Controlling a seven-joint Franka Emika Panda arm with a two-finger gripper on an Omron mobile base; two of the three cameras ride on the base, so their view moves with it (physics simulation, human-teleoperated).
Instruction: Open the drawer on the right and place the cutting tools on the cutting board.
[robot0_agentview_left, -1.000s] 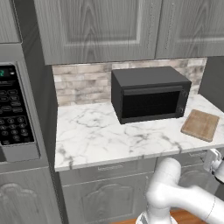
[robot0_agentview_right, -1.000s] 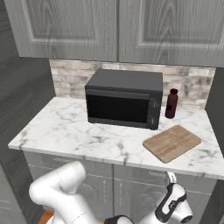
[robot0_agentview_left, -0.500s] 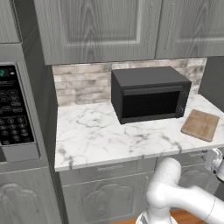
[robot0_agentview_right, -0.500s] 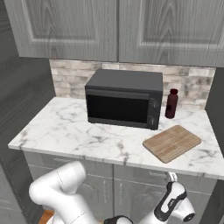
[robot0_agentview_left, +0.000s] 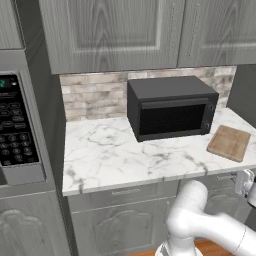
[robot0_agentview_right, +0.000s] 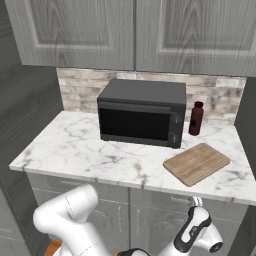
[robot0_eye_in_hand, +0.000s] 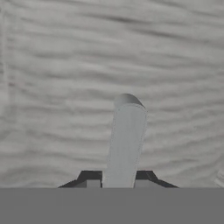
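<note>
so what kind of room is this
A kitchen, rendered: a black boxy microwave on a white marble counter, a light-brown wooden cutting board, and grey wood-grain cabinets above.

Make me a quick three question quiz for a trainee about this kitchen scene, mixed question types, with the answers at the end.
1. True or false: the gripper is shut on the drawer handle.
2. What stands right of the microwave in the right base view? A) dark red bottle B) kettle C) mug
3. Fill in: the cutting board lies on the marble ____.

Key: 1 true; 2 A, the dark red bottle; 3 counter.
</note>
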